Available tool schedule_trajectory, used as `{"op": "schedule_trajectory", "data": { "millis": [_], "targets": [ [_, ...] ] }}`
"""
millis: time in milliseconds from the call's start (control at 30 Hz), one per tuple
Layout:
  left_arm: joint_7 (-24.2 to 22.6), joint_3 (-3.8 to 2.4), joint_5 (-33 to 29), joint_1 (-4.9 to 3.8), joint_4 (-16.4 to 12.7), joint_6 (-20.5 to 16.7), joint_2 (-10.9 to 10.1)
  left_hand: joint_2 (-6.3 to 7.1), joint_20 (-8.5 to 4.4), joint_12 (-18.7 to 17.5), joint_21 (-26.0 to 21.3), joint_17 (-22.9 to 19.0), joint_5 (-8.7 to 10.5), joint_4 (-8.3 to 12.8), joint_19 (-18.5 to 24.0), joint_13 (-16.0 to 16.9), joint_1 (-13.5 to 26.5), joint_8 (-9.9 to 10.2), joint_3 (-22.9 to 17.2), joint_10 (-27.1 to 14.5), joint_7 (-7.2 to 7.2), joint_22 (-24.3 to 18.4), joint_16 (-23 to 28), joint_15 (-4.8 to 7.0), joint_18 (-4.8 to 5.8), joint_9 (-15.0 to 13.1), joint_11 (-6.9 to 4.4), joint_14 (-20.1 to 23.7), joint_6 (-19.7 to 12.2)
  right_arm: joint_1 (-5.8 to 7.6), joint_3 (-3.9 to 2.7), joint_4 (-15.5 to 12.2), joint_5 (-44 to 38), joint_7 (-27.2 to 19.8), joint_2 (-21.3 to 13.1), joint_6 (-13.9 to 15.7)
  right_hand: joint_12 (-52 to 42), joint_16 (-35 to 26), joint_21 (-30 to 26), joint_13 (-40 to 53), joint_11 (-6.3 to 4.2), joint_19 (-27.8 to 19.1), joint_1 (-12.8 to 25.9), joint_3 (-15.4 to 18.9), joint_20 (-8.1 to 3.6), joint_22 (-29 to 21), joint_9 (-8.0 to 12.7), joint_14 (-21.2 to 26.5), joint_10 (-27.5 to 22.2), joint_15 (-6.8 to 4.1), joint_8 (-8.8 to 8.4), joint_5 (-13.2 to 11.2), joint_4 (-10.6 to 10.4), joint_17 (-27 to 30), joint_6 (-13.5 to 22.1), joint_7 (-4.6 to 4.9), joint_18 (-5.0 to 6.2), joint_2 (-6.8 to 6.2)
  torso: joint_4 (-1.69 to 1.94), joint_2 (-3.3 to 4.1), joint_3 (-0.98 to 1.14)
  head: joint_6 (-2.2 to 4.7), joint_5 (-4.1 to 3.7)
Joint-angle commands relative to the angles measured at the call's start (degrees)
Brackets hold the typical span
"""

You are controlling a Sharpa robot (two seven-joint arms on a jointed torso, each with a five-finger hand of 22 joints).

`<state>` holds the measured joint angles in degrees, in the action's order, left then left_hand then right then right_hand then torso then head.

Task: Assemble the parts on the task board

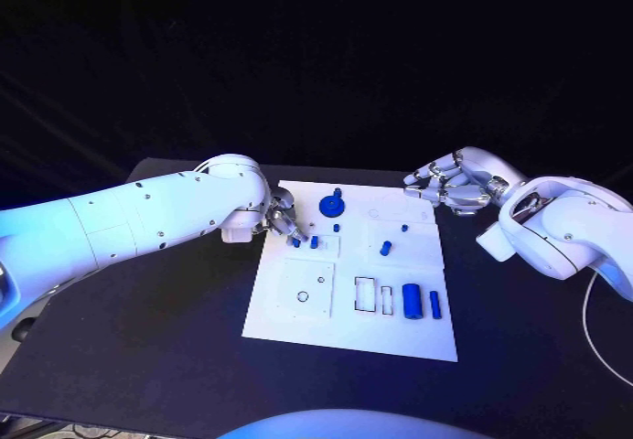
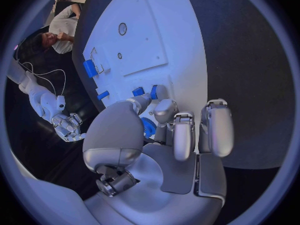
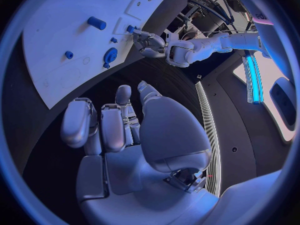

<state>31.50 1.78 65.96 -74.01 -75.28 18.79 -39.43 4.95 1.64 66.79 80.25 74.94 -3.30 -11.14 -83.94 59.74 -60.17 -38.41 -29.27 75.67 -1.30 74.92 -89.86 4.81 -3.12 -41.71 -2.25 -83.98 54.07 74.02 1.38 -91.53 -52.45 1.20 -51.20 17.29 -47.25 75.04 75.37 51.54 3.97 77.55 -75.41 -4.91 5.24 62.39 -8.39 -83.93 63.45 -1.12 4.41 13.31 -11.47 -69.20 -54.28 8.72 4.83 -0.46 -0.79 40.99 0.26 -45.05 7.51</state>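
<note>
Left hand (image 1: 274,222) reaching over task board's (image 1: 346,311) far left edge, fingers (image 2: 182,135) seemingly pinching small blue part (image 2: 149,127), grip uncertain; right hand (image 1: 446,186) hovering beyond far right corner, empty, loosely curled; keeping part upright, left hand still, fingers starting to open.

The right hand (image 3: 134,135) hovers over the black table (image 3: 94,85), just off the edge of the white board (image 3: 56,45), with its fingers (image 3: 78,122) slightly curled and apart and nothing between them. On the board lie a blue cylinder (image 3: 96,22), a round blue knob with a tail (image 3: 109,56) near the board's edge, and two small blue pegs (image 3: 69,54). At the board's far edge the left hand (image 3: 149,42) reaches in, its fingertips at another small blue piece (image 3: 130,29).
</note>
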Motion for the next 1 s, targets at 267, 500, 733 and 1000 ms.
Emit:
{"op": "schedule_trajectory", "data": {
  "millis": [267,500,733,1000],
  "targets": [
    [1.5,0.15,-0.1,0.23,0.1,0.9,0.0,0.98,-0.45,0.3,0.3,15.1,-0.02,-2.8,-1.9,0.4,4.2,0.1,6.0,0.7,-0.08,7.8,-0.1,0.39,0.67,0.2,-0.05,-6.0,1.2,-0.04,-0.01,-0.1,0.0,-0.1,0.0,-0.7,-0.2,-0.2,-0.3,0.0,-0.24,0.0,-0.2,0.2,-0.13,-0.1,-0.1,-1.7,-0.1,0.26,0.38,0.2,0.0,0.0,0.2,0.09,0.61,0.18,-0.01,0.01,-0.03,-0.08,-0.05],
    [1.4,-0.01,-0.3,0.24,-0.4,-1.0,-0.4,0.89,-0.66,0.2,0.2,15.1,0.05,-5.3,-2.0,0.5,5.8,0.3,13.4,0.9,0.14,8.0,-0.1,0.55,0.67,0.4,-0.25,-6.0,1.4,-0.04,-0.01,0.0,0.0,-0.1,0.0,-0.7,-0.2,-0.3,-0.4,-0.1,-0.24,-0.1,-0.2,0.3,-0.13,-0.2,-0.1,-1.6,-0.1,0.26,0.38,0.3,-0.1,0.2,0.2,0.09,0.63,0.2,-0.03,0.0,-0.05,0.02,-0.14],
    [1.0,-0.21,0.0,0.24,-1.3,-4.3,-1.1,-0.36,-0.74,0.2,0.2,15.1,-0.02,-5.5,-2.1,0.6,6.5,0.3,17.1,1.0,0.22,8.1,-0.1,0.67,0.69,0.4,-0.31,-6.0,1.5,-0.04,-0.01,0.1,0.0,-0.1,0.1,-0.8,-0.2,-0.3,-0.4,-0.1,-0.24,-0.1,-0.2,0.3,-0.13,-0.2,-0.1,-1.6,-0.1,0.26,0.38,0.3,-0.1,0.2,0.2,0.09,0.63,0.2,-0.03,0.0,-0.07,0.05,-0.33],
    [-0.4,-1.26,-1.2,0.16,-2.7,-9.4,-2.2,-2.23,-0.78,-0.7,-0.8,15.1,-0.08,-5.5,-1.7,-0.4,6.2,0.4,19.1,0.3,0.13,7.5,-0.1,0.69,0.46,0.4,-0.27,-6.0,1.0,-0.07,0.0,0.3,0.0,-0.2,0.2,-0.8,-0.2,-0.3,-0.4,-0.1,-0.24,-0.1,-0.2,0.3,-0.13,-0.2,-0.1,-1.6,-0.1,0.26,0.38,0.3,-0.1,0.2,0.2,0.09,0.63,0.2,0.0,0.01,-0.03,0.05,-0.43]
  ]
}}
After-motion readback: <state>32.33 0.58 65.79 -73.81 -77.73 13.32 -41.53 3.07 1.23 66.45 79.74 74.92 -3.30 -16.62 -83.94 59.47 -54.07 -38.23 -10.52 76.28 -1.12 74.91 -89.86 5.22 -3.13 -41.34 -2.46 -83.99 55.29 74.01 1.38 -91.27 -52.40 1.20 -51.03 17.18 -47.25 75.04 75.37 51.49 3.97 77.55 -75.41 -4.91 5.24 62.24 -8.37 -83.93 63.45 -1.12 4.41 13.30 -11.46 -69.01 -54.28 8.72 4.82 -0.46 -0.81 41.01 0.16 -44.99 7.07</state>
